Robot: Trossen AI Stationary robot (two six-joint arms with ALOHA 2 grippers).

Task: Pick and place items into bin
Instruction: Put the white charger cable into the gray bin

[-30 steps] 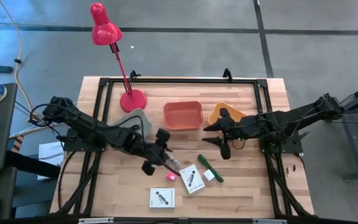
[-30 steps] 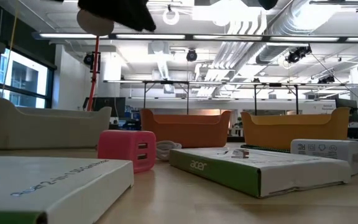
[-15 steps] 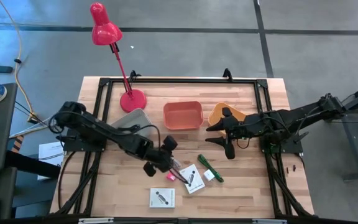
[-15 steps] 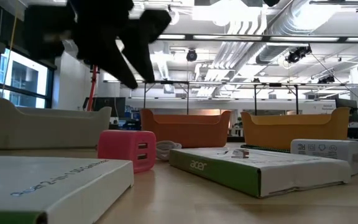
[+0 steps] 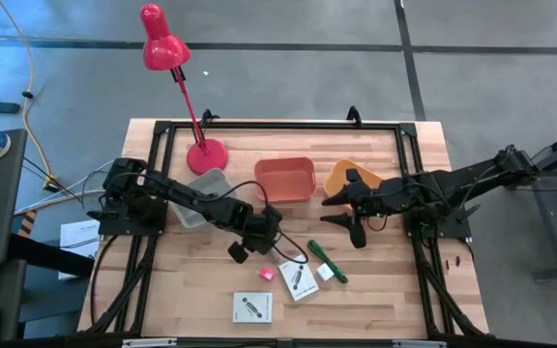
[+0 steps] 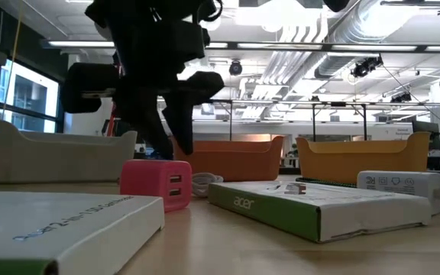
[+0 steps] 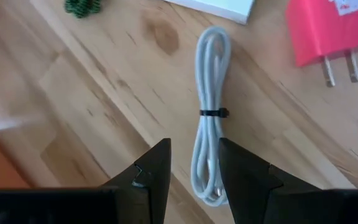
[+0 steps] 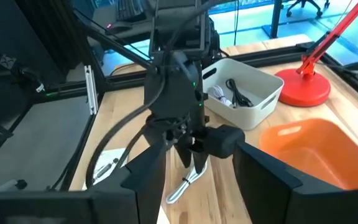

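Note:
A white coiled cable (image 7: 209, 118), bound by a black tie, lies flat on the wood. My left gripper (image 7: 194, 174) hangs open just above it, pointing steeply down, one finger on each side of the cable's near end without touching. In the low view this gripper (image 6: 168, 134) stands above a pink charger block (image 6: 156, 186). Two white boxes (image 5: 299, 278) (image 5: 252, 306), a bundled green cable (image 5: 327, 259) and a small white block (image 5: 325, 273) lie nearby. My right gripper (image 5: 337, 209) waits open, high over the table's right half.
Three bins stand in a row at the back: a grey-white one (image 5: 204, 187) with a black cable inside, a red-orange one (image 5: 284, 179) and an orange one (image 5: 339, 177). A red desk lamp (image 5: 205, 155) stands at the far left. A black frame (image 5: 278, 126) borders the table.
My left gripper has come down toward the white cable, reaching a little toward the table's right edge, and its wrist has rolled. In the low view it has dropped from the picture's top edge to just above the pink block. Its fingers have kept the same gap.

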